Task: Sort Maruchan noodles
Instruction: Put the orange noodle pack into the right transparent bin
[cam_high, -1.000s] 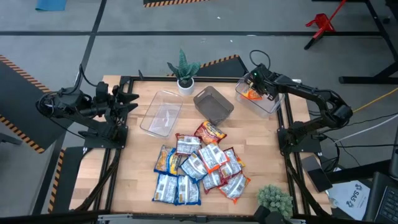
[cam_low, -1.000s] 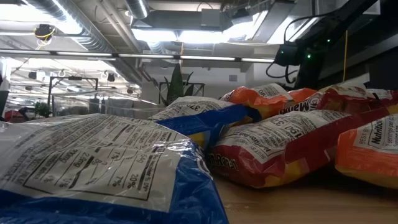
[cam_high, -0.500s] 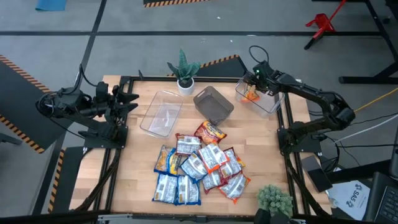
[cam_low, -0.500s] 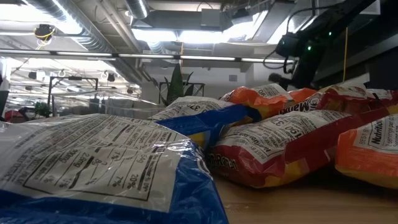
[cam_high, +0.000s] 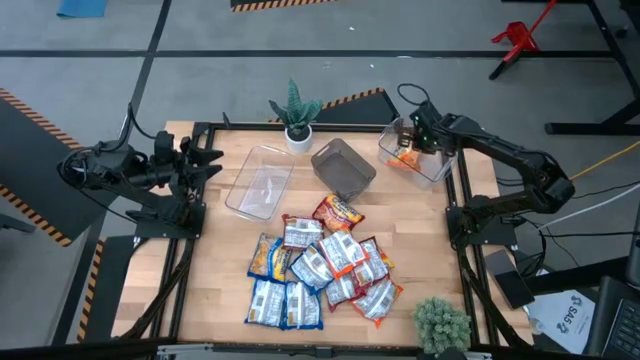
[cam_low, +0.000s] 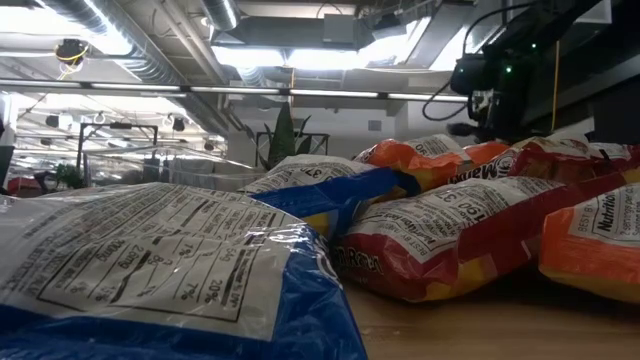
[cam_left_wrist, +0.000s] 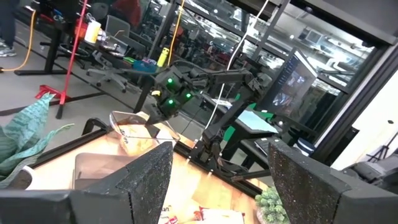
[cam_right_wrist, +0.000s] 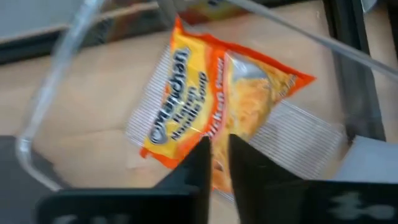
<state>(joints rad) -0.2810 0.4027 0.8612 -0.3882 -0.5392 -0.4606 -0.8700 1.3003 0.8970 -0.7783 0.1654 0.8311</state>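
Observation:
Several Maruchan noodle packets (cam_high: 320, 265) in blue, orange and red wrappers lie in an overlapping pile on the near middle of the table; they fill the low view (cam_low: 450, 230). One orange packet (cam_right_wrist: 211, 106) lies flat on the floor of the clear bin (cam_high: 432, 165) at the far right corner. My right gripper (cam_high: 413, 135) hovers above that bin, its fingers (cam_right_wrist: 219, 155) together, pointing down at the packet and apart from it. My left gripper (cam_high: 212, 163) waits at the table's left edge, open (cam_left_wrist: 221, 168).
A second clear bin (cam_high: 260, 182) and a grey square bin (cam_high: 343, 168) stand across the far middle of the table. A potted plant (cam_high: 296, 115) sits at the far edge, another (cam_high: 442, 320) at the near right corner. Bare wood lies left of the pile.
My right gripper has shifted a little toward the table's right edge while staying above the far right clear bin. The orange packet stays in that bin.

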